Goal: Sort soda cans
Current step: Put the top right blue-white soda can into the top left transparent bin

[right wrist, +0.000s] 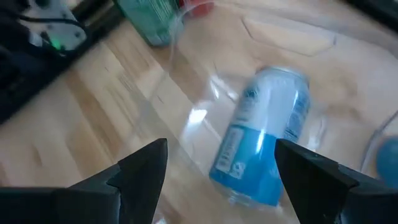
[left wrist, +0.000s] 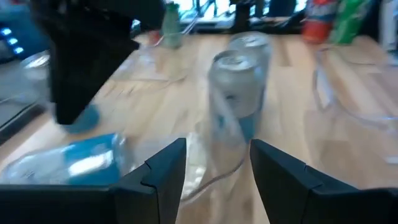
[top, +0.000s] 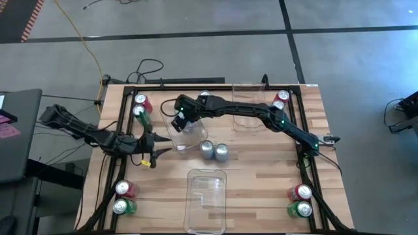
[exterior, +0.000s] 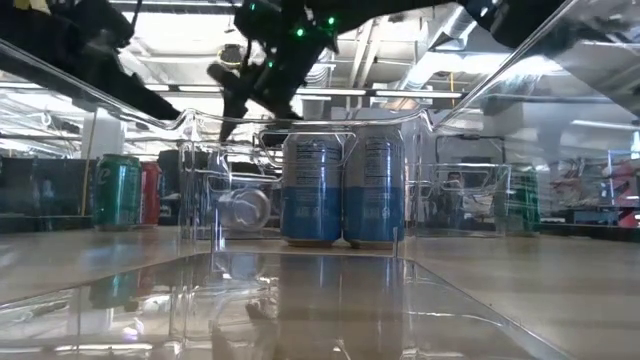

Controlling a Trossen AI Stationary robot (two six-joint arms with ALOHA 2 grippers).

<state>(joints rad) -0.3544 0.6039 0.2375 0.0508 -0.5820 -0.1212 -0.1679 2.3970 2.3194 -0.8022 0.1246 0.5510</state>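
My right fingers (right wrist: pixel 217 180) hang spread above a silver-blue can (right wrist: pixel 264 137) lying tipped in the clear bin (top: pixel 185 138). I should centre, then descend squarely. Left fingers (left wrist: pixel 214 177), also spread, wait beside that bin.

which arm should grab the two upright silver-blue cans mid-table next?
Left, probably. The left claw is open well above the table, facing the two upright silver-blue cans, which show just past its fingers in its wrist view. The right claw is open over the clear bin holding a fallen can.
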